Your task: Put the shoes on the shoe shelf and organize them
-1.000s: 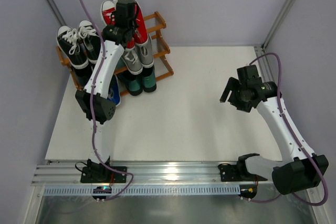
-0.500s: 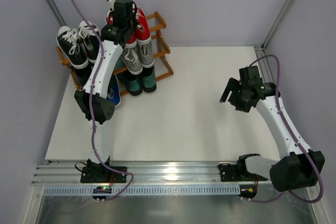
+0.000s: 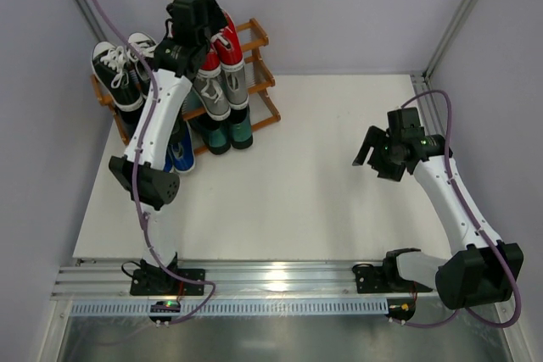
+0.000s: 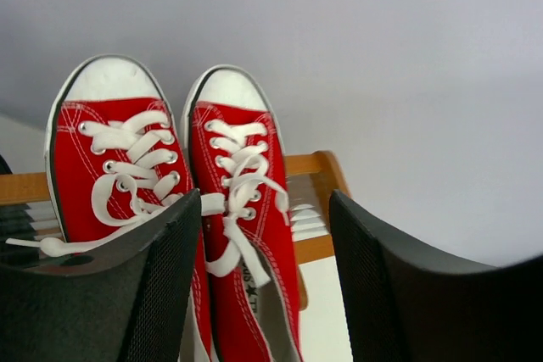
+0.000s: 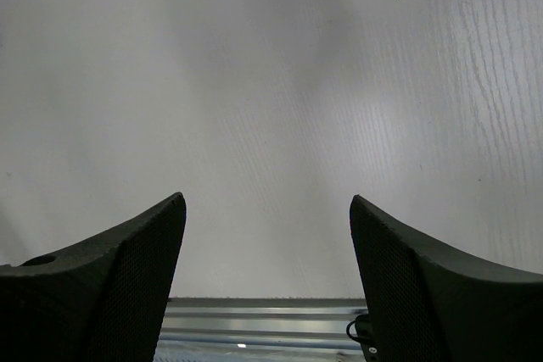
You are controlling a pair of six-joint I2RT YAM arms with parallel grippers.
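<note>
Left wrist view: red sneakers (image 4: 229,167) side by side on top tier of shoe shelf (image 4: 310,163). White toes toward back wall, heels toward camera, long axes parallel. Left gripper (image 4: 265,201) jaws apart, grasping nothing. Top view: arm hides most of red pair but shows grey sneakers (image 3: 222,91) on tier below. Right gripper (image 5: 267,205) spread wide, empty, over table (image 5: 271,82).

Left pincer (image 4: 263,209) and right pincer (image 5: 267,205) both gape

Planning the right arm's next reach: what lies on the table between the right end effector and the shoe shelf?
Nothing: the top external view shows only bare table between the right end effector and the shoe shelf.
</note>
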